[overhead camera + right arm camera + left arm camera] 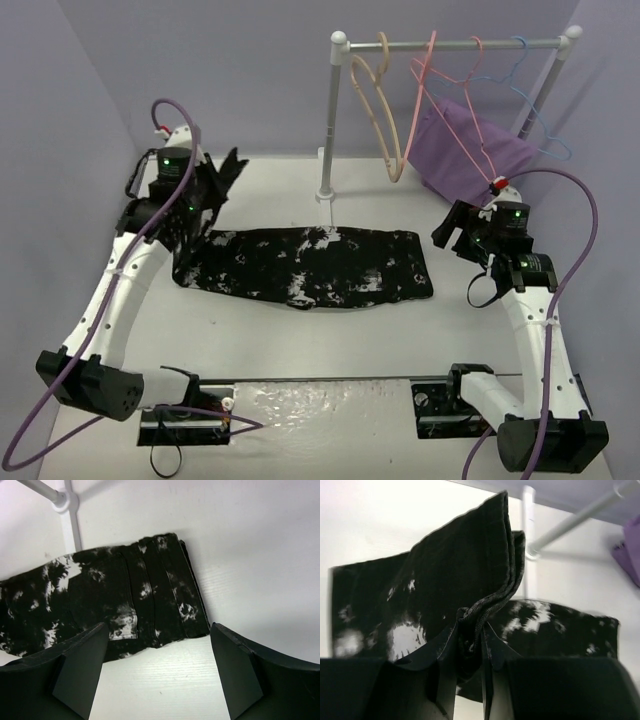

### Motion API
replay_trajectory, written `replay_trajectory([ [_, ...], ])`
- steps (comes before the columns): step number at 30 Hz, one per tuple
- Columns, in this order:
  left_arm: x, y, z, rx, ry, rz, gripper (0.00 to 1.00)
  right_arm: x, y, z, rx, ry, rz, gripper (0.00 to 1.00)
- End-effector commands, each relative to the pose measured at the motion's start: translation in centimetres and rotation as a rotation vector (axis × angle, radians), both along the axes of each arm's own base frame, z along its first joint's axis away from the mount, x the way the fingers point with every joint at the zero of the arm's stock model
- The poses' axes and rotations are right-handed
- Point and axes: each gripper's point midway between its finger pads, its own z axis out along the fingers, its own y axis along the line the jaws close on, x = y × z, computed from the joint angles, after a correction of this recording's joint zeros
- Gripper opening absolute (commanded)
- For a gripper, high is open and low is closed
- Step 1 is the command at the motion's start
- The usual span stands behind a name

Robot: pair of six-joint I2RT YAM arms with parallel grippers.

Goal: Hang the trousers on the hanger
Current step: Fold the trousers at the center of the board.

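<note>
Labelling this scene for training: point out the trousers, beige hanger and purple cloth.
Trousers (320, 265), top view, middle of the fabric.
Beige hanger (394, 168), top view, bottom of its loop.
Purple cloth (452, 152), top view, its middle.

Black white-blotched trousers (320, 265) flat on table (330, 345), left end raised; beige hanger (393, 168) hanging on rail (455, 44).
</note>
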Motion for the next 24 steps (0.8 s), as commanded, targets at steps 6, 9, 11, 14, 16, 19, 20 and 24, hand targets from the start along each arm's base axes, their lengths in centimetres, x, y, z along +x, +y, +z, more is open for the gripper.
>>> replay_trajectory([
  [6, -0.2, -15.3, 1.8, -0.305, -0.176, -0.203, 0.00, 1.1, 0.5, 5.0, 0.009, -0.127, 0.018, 0.80],
  [9, -0.3, -19.0, 1.1, -0.356, -0.163, -0.227, 0.00, 1.3, 0.5, 5.6, 0.009, -0.137, 0.017, 0.80],
  [11, -0.3, -20.6, 1.2, -0.386, -0.173, -0.240, 0.00, 1.4, 0.4, 6.1, 0.005, -0.150, 0.011, 0.80],
  [14, -0.5, -23.1, 1.4, -0.414, -0.186, -0.245, 0.00, 1.5, 0.1, 7.2, -0.007, -0.171, 0.001, 0.80],
  [16, -0.9, -24.7, 2.0, -0.439, -0.209, -0.262, 0.00, 1.7, 0.0, 7.5, -0.013, -0.176, -0.003, 0.80],
  [19, -1.3, -26.7, 1.8, -0.445, -0.213, -0.287, 0.00, 1.6, 0.1, 7.5, -0.011, -0.176, -0.002, 0.80],
  [20, -1.2, -27.3, 1.7, -0.447, -0.215, -0.291, 0.00, 1.6, 0.1, 7.5, -0.011, -0.177, -0.001, 0.80],
  [24, -1.0, -29.3, 1.2, -0.445, -0.215, -0.312, 0.00, 1.3, 0.0, 7.5, -0.012, -0.178, -0.005, 0.80],
])
